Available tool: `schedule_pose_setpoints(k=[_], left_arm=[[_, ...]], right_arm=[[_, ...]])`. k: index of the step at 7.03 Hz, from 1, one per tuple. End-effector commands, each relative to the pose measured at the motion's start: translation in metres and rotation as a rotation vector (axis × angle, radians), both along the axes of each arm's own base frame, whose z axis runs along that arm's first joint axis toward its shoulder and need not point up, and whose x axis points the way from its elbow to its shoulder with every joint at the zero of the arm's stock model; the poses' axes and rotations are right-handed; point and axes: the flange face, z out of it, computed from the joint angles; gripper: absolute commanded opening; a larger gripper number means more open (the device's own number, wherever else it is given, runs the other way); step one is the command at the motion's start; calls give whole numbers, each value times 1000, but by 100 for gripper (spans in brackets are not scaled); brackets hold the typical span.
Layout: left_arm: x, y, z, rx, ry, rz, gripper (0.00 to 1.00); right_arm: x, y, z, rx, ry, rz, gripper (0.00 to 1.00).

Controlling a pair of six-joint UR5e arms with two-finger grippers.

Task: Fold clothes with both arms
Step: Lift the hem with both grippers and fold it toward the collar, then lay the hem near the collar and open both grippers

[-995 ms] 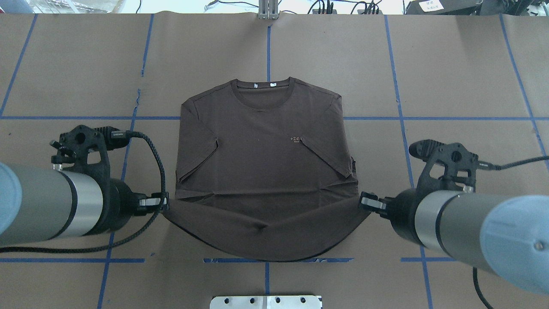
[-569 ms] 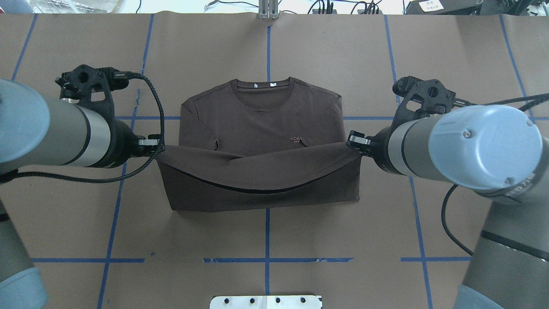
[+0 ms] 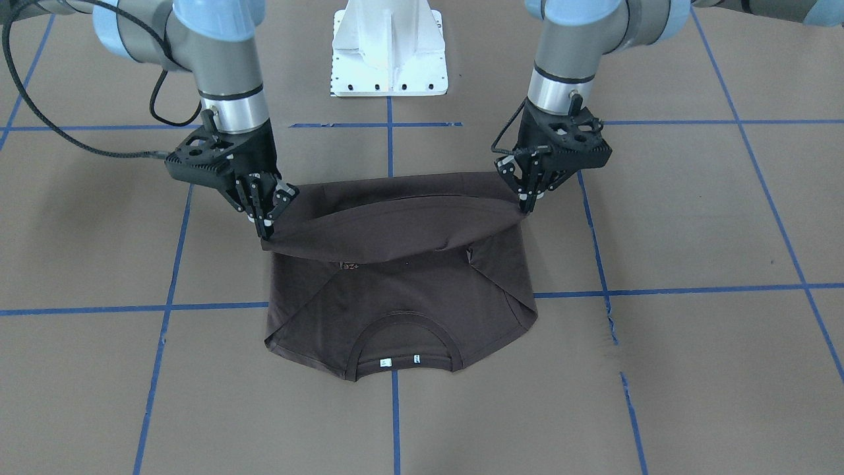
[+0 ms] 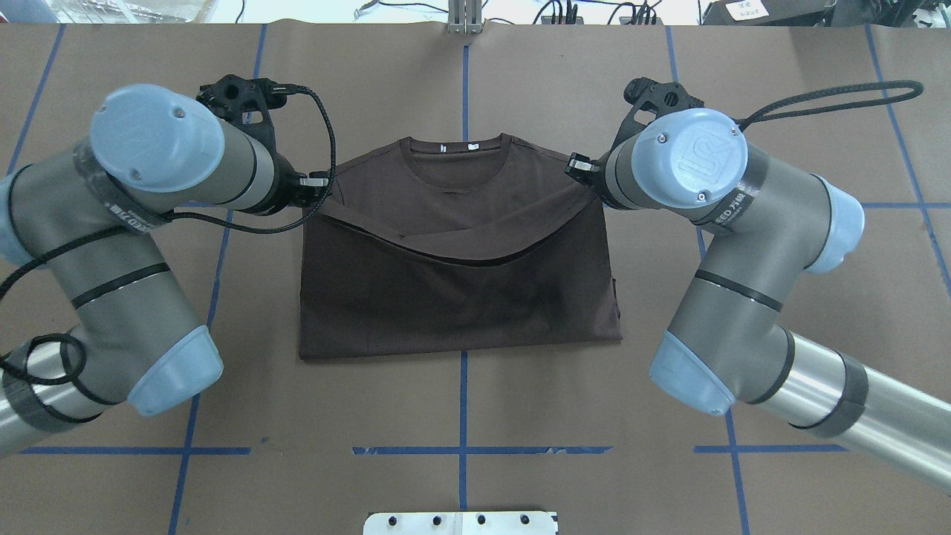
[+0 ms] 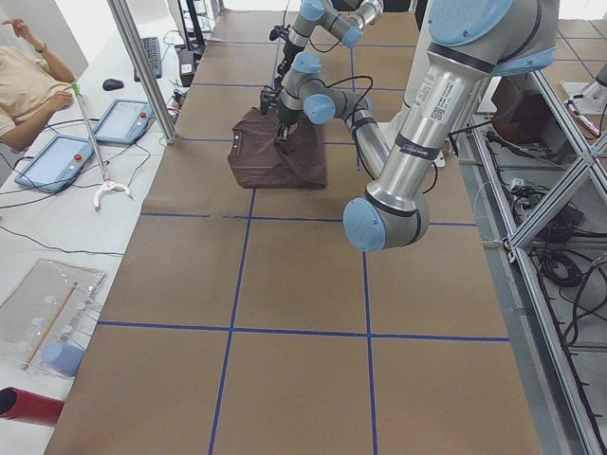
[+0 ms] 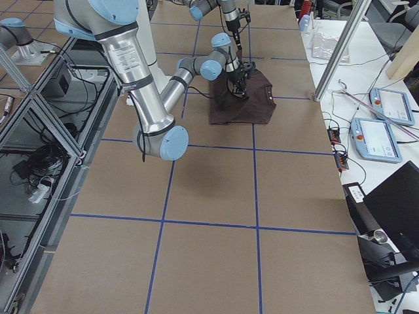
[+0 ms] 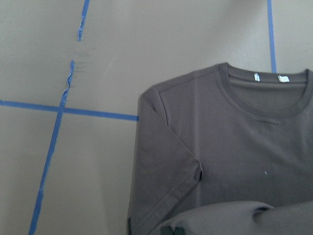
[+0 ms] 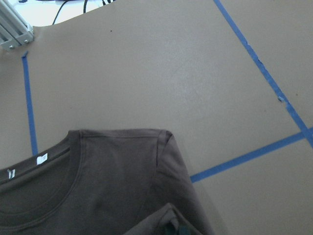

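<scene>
A dark brown T-shirt (image 4: pixel 461 297) lies flat on the brown table cover, its ribbed collar (image 4: pixel 457 151) with white tags at the far side. My left gripper (image 4: pixel 321 184) is shut on one corner of the hem and my right gripper (image 4: pixel 576 167) on the other. They hold the hem lifted at shoulder height over the shirt, and it sags in the middle. In the front view the left gripper (image 3: pixel 525 208) and the right gripper (image 3: pixel 264 231) pinch the raised edge above the T-shirt (image 3: pixel 395 303). Both wrist views look down on a sleeve and the collar (image 7: pixel 264 98) (image 8: pixel 29 166).
The white pedestal base (image 3: pixel 389 53) stands at the robot's side of the table. Blue tape lines (image 4: pixel 464 82) grid the cover. In the left side view a person (image 5: pixel 28 76) and tablets (image 5: pixel 52 161) sit beyond the table's far edge, behind a metal post (image 5: pixel 142 66).
Both grippers have carried the hem away from the robot toward the collar. The lower half is now doubled over the chest and covers the lettering in the overhead view.
</scene>
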Motion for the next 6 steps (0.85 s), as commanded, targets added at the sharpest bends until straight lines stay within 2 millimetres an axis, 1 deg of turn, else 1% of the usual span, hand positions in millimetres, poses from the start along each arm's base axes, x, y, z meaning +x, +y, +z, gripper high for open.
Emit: schedule_pose_setpoints(k=[1, 2, 3, 4, 6], left_arm=[[38, -50, 46, 17, -7, -12, 0], [46, -57, 60, 7, -20, -13, 0], [50, -61, 71, -5, -40, -17, 0], [53, -67, 78, 3, -46, -28, 0], [65, -77, 81, 1, -47, -29, 0]], right_arm=[[-12, -46, 35, -13, 40, 27, 0], [-25, -61, 45, -20, 50, 31, 0], [-41, -74, 53, -21, 51, 31, 0], [-53, -83, 63, -23, 58, 29, 0], [-58, -85, 72, -32, 70, 27, 0]])
